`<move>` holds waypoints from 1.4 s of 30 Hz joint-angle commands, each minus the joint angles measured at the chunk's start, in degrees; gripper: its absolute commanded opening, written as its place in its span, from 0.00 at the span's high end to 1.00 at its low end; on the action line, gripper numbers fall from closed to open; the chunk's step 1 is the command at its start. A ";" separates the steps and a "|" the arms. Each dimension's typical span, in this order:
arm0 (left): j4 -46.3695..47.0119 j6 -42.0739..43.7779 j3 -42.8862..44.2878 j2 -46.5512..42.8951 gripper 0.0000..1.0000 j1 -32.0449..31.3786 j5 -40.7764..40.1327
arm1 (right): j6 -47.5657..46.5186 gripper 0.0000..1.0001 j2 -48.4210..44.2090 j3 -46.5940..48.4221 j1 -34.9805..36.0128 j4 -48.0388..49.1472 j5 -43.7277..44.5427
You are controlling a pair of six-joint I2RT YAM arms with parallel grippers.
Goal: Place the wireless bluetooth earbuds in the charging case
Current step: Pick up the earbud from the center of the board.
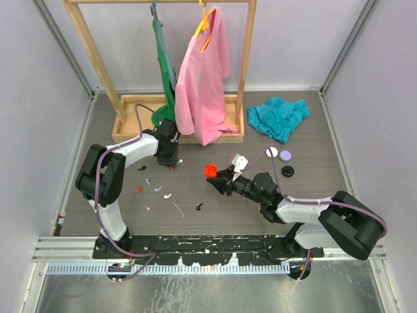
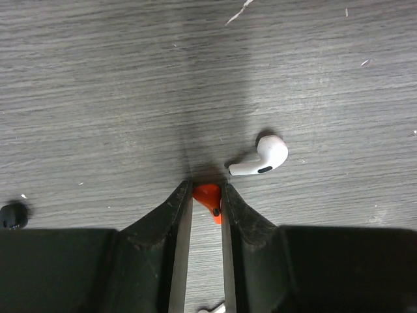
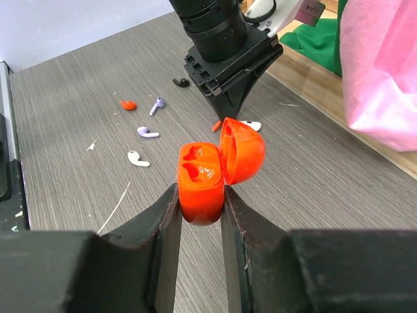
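Observation:
My right gripper [image 3: 201, 188] is shut on the body of the open red charging case [image 3: 203, 179]. Its lid [image 3: 242, 150] is tipped back and both sockets are bare. From above, the case [image 1: 210, 170] sits mid-table. My left gripper [image 2: 207, 186] stands tips-down on the table, its jaws pressed on both sides of a red earbud [image 2: 208, 197]. A white earbud [image 2: 260, 160] lies just right of its fingers. In the right wrist view, more earbuds lie loose on the table: red [image 3: 128, 104], two lilac [image 3: 157, 104] [image 3: 147, 132], white [image 3: 137, 158] and black [image 3: 181, 82].
A wooden clothes rack [image 1: 124, 104] with a pink shirt [image 1: 203, 78] and a green garment [image 1: 166, 72] stands at the back. A teal cloth [image 1: 279, 116] lies back right. Three small round charging cases sit at the right. Thin white scraps [image 1: 178, 209] dot the table.

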 commanded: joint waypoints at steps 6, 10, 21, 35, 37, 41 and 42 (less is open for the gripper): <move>-1.12 0.15 -1.32 -1.18 0.82 -0.65 -0.79 | -1.07 0.97 -2.11 1.76 0.26 2.33 0.81; -0.36 -1.18 -4.27 -6.03 0.83 -1.42 -1.35 | -1.11 0.97 -2.09 1.90 0.31 2.18 0.62; 1.88 -5.64 -11.52 -24.05 0.85 -9.82 -10.89 | -0.87 0.97 -2.02 1.50 0.26 3.39 0.08; 14.05 -10.29 -19.75 -47.39 0.84 -21.89 -15.40 | -0.93 0.94 0.23 -1.40 0.26 14.72 -4.60; 15.73 -9.95 -20.37 -49.22 0.84 -23.53 -14.98 | -1.36 0.93 1.24 -2.13 0.26 18.66 -6.12; 19.96 -8.26 -21.54 -52.96 0.84 -25.51 -13.79 | -2.48 0.93 2.49 -1.68 0.26 21.28 -7.07; 21.09 -7.70 -21.83 -53.92 0.84 -25.93 -13.48 | -2.77 0.93 2.42 -1.48 0.30 21.30 -7.48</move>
